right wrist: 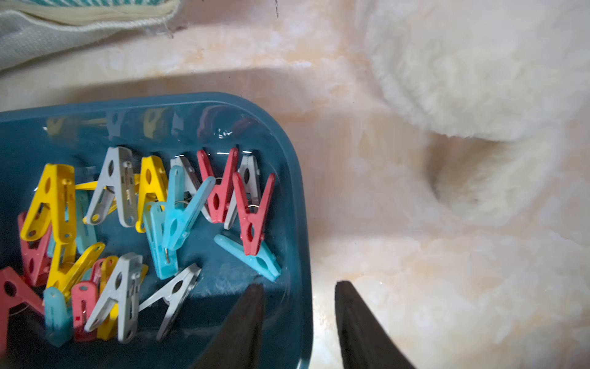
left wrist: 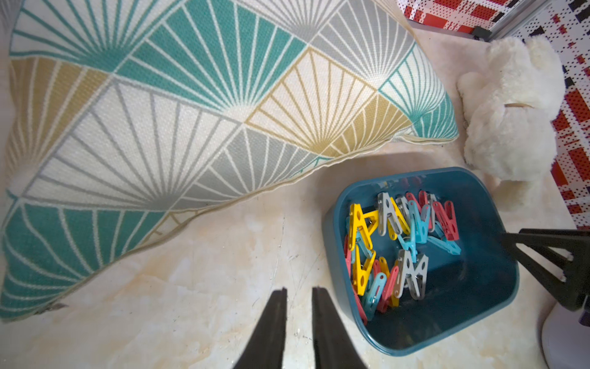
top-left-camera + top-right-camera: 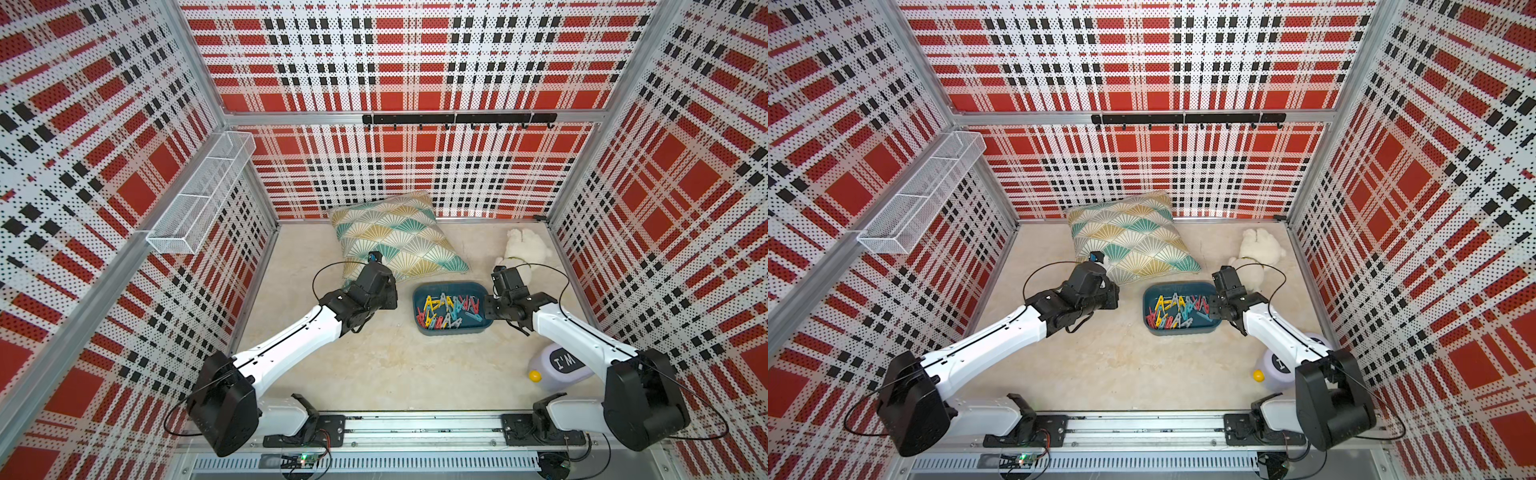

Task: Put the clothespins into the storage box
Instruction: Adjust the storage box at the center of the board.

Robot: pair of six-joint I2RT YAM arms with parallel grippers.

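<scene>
- Left fingers (image 2: 271,326) stood slightly parted, empty, over the worktop (image 2: 191,287).
- Right fingers (image 1: 249,326) stood parted, straddling the storage box (image 1: 298,204) wall.
- Clothespins (image 1: 178,207) lay inside.

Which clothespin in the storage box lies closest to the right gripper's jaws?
The teal-blue clothespin lying flat beside the storage box wall, with a red clothespin overlapping it at the tip. The rest sit farther from the right gripper.

Bright, even light; a soft shadow lies behind the storage box (image 1: 289,179), its glossy wall shows reflections, and the plush toy (image 1: 479,80) beside it blurs.
</scene>
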